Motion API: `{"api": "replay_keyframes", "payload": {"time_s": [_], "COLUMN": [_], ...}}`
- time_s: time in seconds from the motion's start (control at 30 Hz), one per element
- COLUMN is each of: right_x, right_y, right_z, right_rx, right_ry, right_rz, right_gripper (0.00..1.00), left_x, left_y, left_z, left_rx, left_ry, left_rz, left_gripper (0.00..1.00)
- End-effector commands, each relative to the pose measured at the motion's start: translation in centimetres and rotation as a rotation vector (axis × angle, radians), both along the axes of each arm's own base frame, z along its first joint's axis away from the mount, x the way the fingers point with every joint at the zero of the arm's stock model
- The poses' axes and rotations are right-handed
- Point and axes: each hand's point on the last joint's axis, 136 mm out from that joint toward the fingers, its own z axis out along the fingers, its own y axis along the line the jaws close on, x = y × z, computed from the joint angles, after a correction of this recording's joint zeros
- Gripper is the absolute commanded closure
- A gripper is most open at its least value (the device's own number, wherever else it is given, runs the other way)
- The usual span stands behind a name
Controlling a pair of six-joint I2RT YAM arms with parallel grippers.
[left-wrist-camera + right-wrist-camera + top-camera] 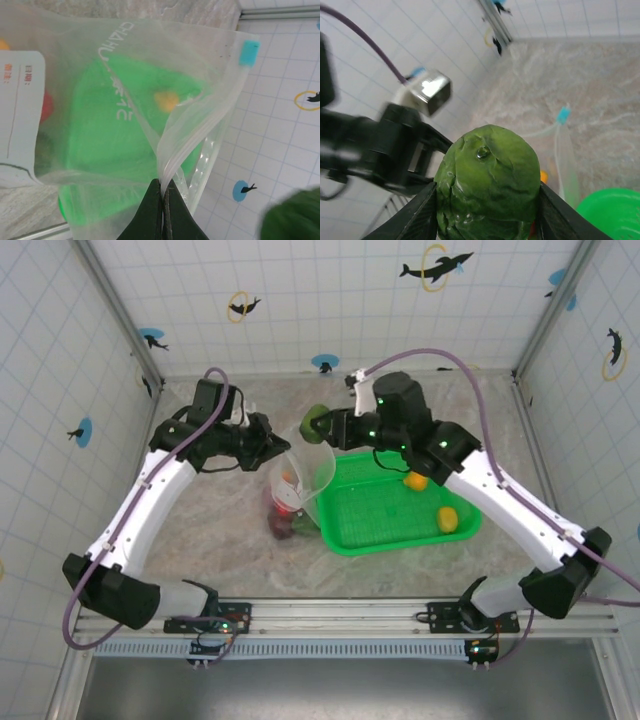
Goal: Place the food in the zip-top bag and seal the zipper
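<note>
Zip-top bag [303, 468] mouth agape, green basket [388, 512] just beside.

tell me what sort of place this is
Probably a robot lab test cell, not a kitchen: grid-tiled walls with dolphin stickers, left arm and right arm bolted to a metal rail, toy food in a green basket.

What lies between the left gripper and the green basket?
The zip-top bag, pinched at its rim by the left gripper, stands between it and the green basket, seen in the top view.
</note>
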Motion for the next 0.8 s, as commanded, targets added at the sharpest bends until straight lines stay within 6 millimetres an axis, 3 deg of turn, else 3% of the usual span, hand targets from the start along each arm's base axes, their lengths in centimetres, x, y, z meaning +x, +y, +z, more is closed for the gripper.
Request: {"api": "replay_keyframes", "payload": {"time_s": [0.0,0.17,0.3,0.4,0.5,0.63,0.77], "right_x": [-0.3,-1.0,-1.9,-1.5,-1.2,-0.8,-0.1], "right_y": [0.3,0.9,2.1,2.4,2.1,1.5,-0.1], "right_z": [-1.8,-5.0,-5.8,-4.7,-3.0,-1.6,-2.5], "right_rx": [-0.151,-0.318,-0.393,-0.375,-0.305,-0.201,-0.181], "right_ry": [-0.06,-0.063,-0.096,-0.096,-0.102,-0.061,-0.015], "right_rz": [0.006,-0.004,0.019,-0.012,-0.037,-0.033,-0.035], "right_gripper": [0.51,0.5,0.23,0.18,0.21,0.38,0.46], "left_x": [-1.2,-1.0,-0.4,-0.4,-0.8,-1.2,-1.1], "left_y": [1.1,1.0,0.4,-0.1,-0.1,0.5,0.7], "left_z": [0.1,1.2,2.1,2.6,2.5,1.5,1.0], "left_rx": [0.057,0.065,0.03,0.001,0.026,0.084,0.085], "left_ry": [0.028,0.021,-0.005,-0.007,-0.017,0.011,0.012], "left_rz": [-0.002,-0.019,-0.018,-0.04,-0.085,-0.102,-0.079], "left_gripper": [1.0,1.0,1.0,1.0,1.0,1.0,1.0]}}
